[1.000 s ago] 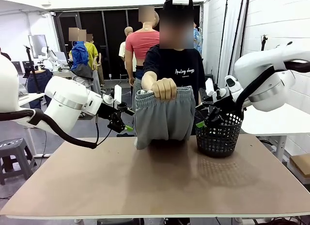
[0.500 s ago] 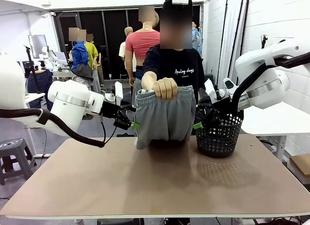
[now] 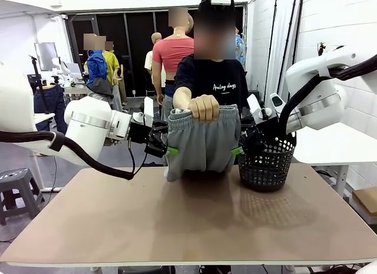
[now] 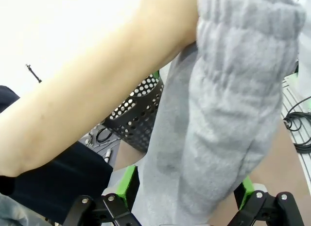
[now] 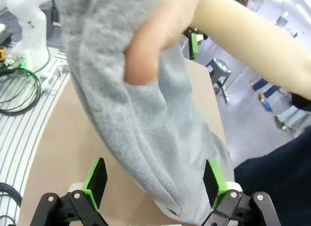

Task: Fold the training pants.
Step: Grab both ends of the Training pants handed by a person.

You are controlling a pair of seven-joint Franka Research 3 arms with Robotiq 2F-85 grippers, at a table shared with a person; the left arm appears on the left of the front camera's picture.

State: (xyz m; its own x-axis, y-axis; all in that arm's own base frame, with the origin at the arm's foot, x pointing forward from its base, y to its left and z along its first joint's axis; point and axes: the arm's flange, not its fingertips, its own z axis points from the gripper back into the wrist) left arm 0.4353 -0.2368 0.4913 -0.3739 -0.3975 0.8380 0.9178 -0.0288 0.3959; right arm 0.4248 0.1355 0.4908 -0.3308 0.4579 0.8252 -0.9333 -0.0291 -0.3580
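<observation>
While a person's hand (image 3: 203,107) grips the gathered elastic waistband, the light grey soft fabric training pants (image 3: 200,141) hang in the air at the far side of the brown tabletop (image 3: 188,221). Their lower end reaches down to the tabletop's far edge, and I cannot tell whether it touches. The left end effector (image 3: 169,149), black with green pads, sits level with the pants' middle at the edge nearer the robot's left. In the left wrist view its fingers (image 4: 127,184) stand wide apart with the grey fabric hanging down between them, so it is spread and has not clamped the cloth. The person's bare forearm (image 4: 97,90) crosses above the fabric in that view. The right end effector (image 3: 237,150) sits at the pants' opposite edge, at about the same height. In the right wrist view its green pads (image 5: 95,180) are likewise far apart with the fabric between them, unclamped. The person's thumb (image 5: 155,46) presses on the cloth higher up in that view. A black mesh plastic basket (image 3: 268,168) stands on the tabletop just beside the pants, on the robot's right, with the right arm reaching over it.
</observation>
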